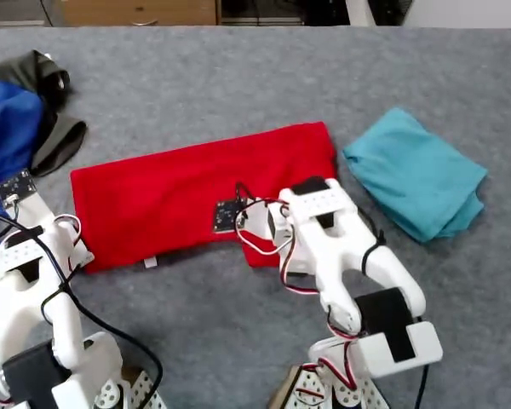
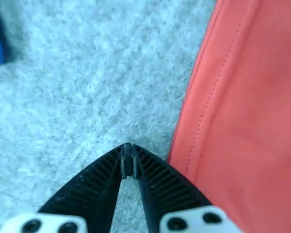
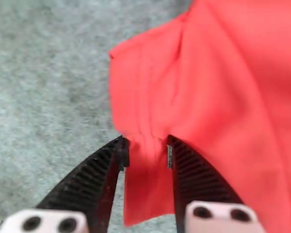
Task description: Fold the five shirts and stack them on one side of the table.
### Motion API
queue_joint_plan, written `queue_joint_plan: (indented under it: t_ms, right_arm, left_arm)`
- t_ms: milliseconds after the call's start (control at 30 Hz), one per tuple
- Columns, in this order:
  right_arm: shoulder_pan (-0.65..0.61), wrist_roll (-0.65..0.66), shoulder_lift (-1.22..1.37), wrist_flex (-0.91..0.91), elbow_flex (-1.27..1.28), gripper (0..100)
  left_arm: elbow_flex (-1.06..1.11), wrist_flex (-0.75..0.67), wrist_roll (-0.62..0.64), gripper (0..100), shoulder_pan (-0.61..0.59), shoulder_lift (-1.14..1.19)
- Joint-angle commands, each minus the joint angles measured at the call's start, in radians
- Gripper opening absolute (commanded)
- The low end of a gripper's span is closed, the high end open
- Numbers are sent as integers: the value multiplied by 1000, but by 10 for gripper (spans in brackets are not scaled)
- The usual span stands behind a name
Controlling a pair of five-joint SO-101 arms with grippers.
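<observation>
Red shirt [image 1: 204, 192] looks thin & floppy; grab its corner hem. Right gripper [image 3: 145, 148] gapes astride it, left gripper [image 2: 128, 160] pinched together, empty.

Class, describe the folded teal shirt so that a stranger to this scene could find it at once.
On the grey table, find the long red shirt spread across the middle. In the high view, the teal shirt lies just beyond its right end. It alone is teal and folded into a compact bundle.

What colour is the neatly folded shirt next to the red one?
The folded shirt is teal; the high view shows it best.
</observation>
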Motion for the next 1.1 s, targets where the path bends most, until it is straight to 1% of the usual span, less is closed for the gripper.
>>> queue_joint_plan:
  t_ms: [0, 200, 300, 433, 533, 667, 933, 1067]
  right_arm:
    - [28, 20, 41, -28, -41, 140]
    - [30, 20, 64, -18, -65, 38]
    - [67, 18, 65, -26, -85, 2]
    - [97, 17, 70, -46, -124, 4]
    - [93, -14, 70, -40, -148, 4]
    - [91, -37, 70, 49, -249, 4]
    - [76, -44, 73, 253, -550, 4]
    - [27, -43, 73, 267, -625, 4]
  left_arm:
    - [0, -14, -6, 19, -6, -30]
    - [0, -12, -6, 19, -8, -30]
    - [-2, -9, -8, 19, -8, -30]
    - [-2, -12, -8, 19, -5, -30]
    - [-2, -12, -8, 19, -3, -30]
    - [-3, -14, -8, 19, -3, -27]
    - [-5, -14, -8, 19, -2, -25]
    - [-5, -14, -8, 19, -2, -25]
